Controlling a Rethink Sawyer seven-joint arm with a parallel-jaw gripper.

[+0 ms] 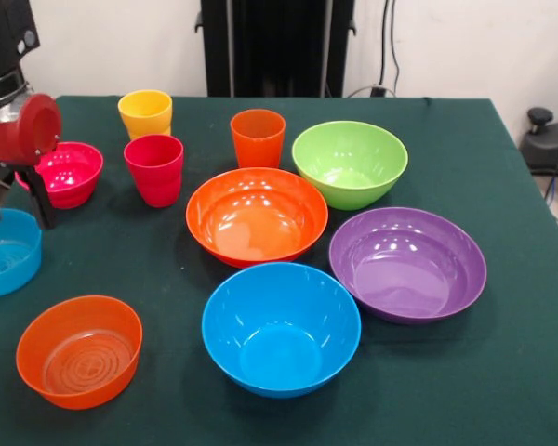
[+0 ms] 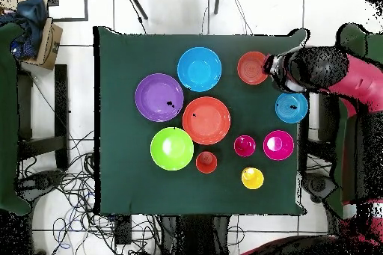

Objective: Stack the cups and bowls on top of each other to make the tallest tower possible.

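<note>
All bowls and cups stand apart and upright on the green table (image 1: pixel 502 372); no tower shows. Large bowls: orange (image 1: pixel 257 216), lime green (image 1: pixel 350 163), purple (image 1: pixel 407 263), blue (image 1: pixel 281 327). Small bowls: magenta (image 1: pixel 70 172), translucent blue (image 1: pixel 5 253), translucent orange (image 1: pixel 79 351). Cups: yellow (image 1: pixel 145 111), red-pink (image 1: pixel 154 167), orange (image 1: pixel 258 137). My gripper (image 1: pixel 17 209) is open and empty at the picture's left, high above the table, by the translucent orange bowl's rim. In the overhead view the gripper (image 2: pixel 285 81) is between the translucent orange bowl (image 2: pixel 253 67) and the translucent blue bowl (image 2: pixel 292 107).
The black pedestal (image 1: pixel 277 46) stands behind the table's far edge. The translucent blue bowl sits close to the table's side edge. A cardboard box (image 2: pixel 46 42) and cables (image 2: pixel 75 192) lie on the floor beside the table.
</note>
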